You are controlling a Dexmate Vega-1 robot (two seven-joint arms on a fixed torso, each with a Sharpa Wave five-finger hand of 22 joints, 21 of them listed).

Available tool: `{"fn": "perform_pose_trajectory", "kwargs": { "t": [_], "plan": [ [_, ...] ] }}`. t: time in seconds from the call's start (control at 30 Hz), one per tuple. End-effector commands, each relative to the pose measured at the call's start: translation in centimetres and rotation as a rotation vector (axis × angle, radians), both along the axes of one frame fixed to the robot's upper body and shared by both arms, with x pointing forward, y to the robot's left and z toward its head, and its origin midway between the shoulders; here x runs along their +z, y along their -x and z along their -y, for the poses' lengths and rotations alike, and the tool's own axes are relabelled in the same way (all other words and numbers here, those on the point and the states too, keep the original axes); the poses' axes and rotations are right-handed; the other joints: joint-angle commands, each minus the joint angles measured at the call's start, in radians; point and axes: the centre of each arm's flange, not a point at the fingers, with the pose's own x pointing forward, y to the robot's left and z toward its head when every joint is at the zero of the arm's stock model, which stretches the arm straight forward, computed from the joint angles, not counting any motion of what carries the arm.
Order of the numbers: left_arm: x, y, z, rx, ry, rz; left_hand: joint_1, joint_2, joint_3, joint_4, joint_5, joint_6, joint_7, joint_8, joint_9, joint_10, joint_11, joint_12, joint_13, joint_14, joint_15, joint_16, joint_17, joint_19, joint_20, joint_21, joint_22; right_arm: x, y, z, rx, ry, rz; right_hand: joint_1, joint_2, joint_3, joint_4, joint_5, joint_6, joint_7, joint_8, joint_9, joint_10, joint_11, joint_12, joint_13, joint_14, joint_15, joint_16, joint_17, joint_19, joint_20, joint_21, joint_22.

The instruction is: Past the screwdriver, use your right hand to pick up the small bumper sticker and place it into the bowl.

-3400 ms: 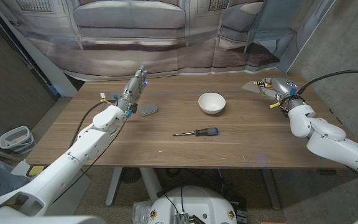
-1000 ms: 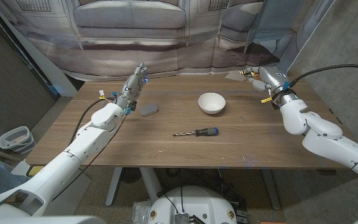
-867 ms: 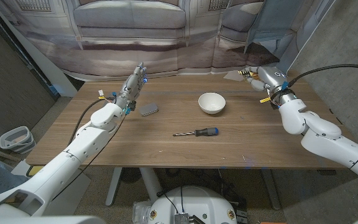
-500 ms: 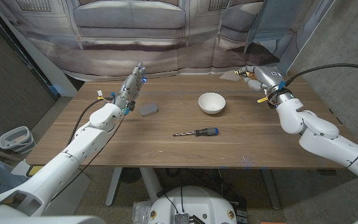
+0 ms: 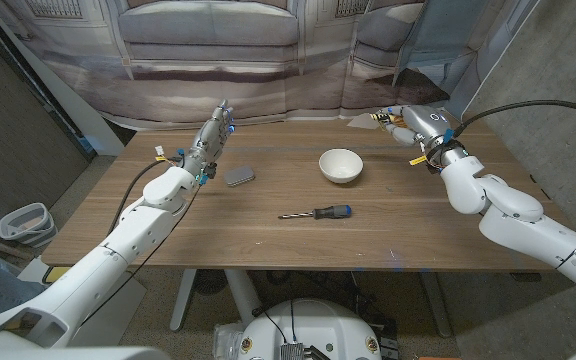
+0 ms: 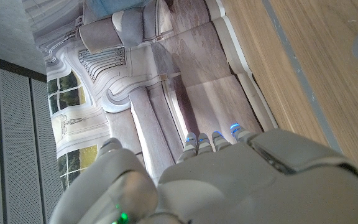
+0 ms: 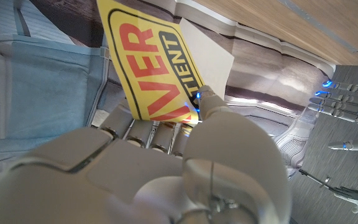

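Observation:
My right hand [image 5: 414, 124] hovers above the table's far right part and pinches the small bumper sticker [image 5: 366, 121], whose pale edge sticks out toward the left. In the right wrist view the sticker [image 7: 155, 57] is yellow with red and black lettering, held between thumb and fingers [image 7: 143, 130]. The white bowl [image 5: 340, 165] stands at the table's middle, nearer than the hand and to its left. The screwdriver [image 5: 320, 213] with a dark handle lies in front of the bowl. My left hand [image 5: 212, 141] is raised at the far left with fingers straight, holding nothing.
A small grey flat block [image 5: 239, 176] lies on the wooden table [image 5: 438, 232] just right of my left hand. A printed backdrop [image 5: 268, 50] hangs behind the far edge. In the left wrist view the palm side of my left hand [image 6: 229, 180] shows.
My right hand has carried the sticker leftward along the far edge, closer to the bowl. The left arm, bowl and screwdriver have stayed put.

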Motion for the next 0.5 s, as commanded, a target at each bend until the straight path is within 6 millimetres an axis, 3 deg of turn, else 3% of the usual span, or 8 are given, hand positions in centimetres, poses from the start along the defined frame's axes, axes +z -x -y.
{"fn": "perform_pose_trajectory", "kwargs": {
  "t": [0.03,0.5],
  "plan": [
    [-0.2,0.1,0.2,0.0,-0.003,-0.005,0.007,0.006,-0.006,0.001,0.01,0.001,-0.001,-0.002,0.003,0.0,0.001,0.001,0.003,-0.019,0.004,0.002,0.004,-0.043,-0.018,0.001,0.006,-0.1,0.3,-0.9,0.032,0.018,0.002,-0.003,-0.003,0.002,0.004,0.0,0.008,0.003,-0.003,0.002,0.0,-0.005,-0.001,0.002,0.006,-0.093,-0.002,0.002,0.008,-0.076,0.0,0.004],
    [-0.4,0.5,0.3,0.005,0.002,0.0,0.009,0.008,-0.009,0.001,0.01,0.002,-0.001,-0.003,0.003,0.0,0.002,0.001,0.003,-0.019,0.004,0.002,0.004,-0.043,-0.017,0.001,0.006,0.1,0.4,-2.0,0.071,0.046,0.007,-0.004,-0.005,0.003,0.004,0.0,0.009,0.004,-0.005,0.002,0.0,-0.006,-0.002,0.002,0.005,-0.091,-0.003,0.002,0.008,-0.075,-0.001,0.004]
  ]
}}
